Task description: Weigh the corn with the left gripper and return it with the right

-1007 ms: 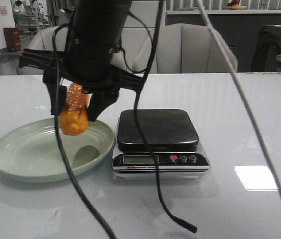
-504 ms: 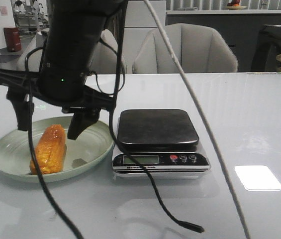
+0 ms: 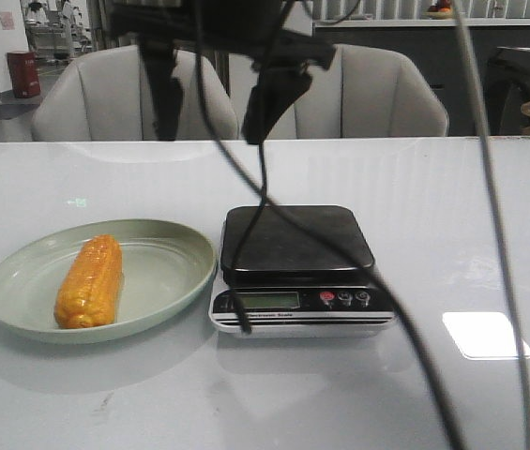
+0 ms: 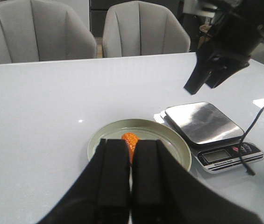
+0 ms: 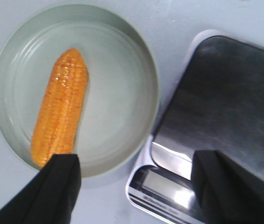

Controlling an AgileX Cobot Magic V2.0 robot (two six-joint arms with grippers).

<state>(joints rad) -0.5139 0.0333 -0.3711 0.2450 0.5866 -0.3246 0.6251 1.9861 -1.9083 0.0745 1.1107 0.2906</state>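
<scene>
The orange-yellow corn (image 3: 89, 279) lies lengthwise in the pale green plate (image 3: 166, 267) at the left of the table, free of both grippers. My right gripper (image 3: 210, 117) is open and empty, high above the table between the plate and the scale (image 3: 297, 242). Its wrist view looks straight down on the corn (image 5: 61, 112), the plate (image 5: 117, 93) and the scale (image 5: 230, 93), with its own fingers wide apart around the gripper's middle (image 5: 136, 158). My left gripper (image 4: 131, 142) is shut and empty, back from the plate (image 4: 169, 140). It hides most of the corn (image 4: 130, 138).
Black cables hang from the right arm across the front view, one end (image 3: 246, 326) dangling by the scale's display. Grey chairs (image 3: 86, 94) stand behind the table's far edge. The right arm (image 4: 220, 51) hovers above the scale (image 4: 204, 122).
My right gripper set the corn down in the plate, opened, then rose high and moved right toward the scale. The corn now lies still.
</scene>
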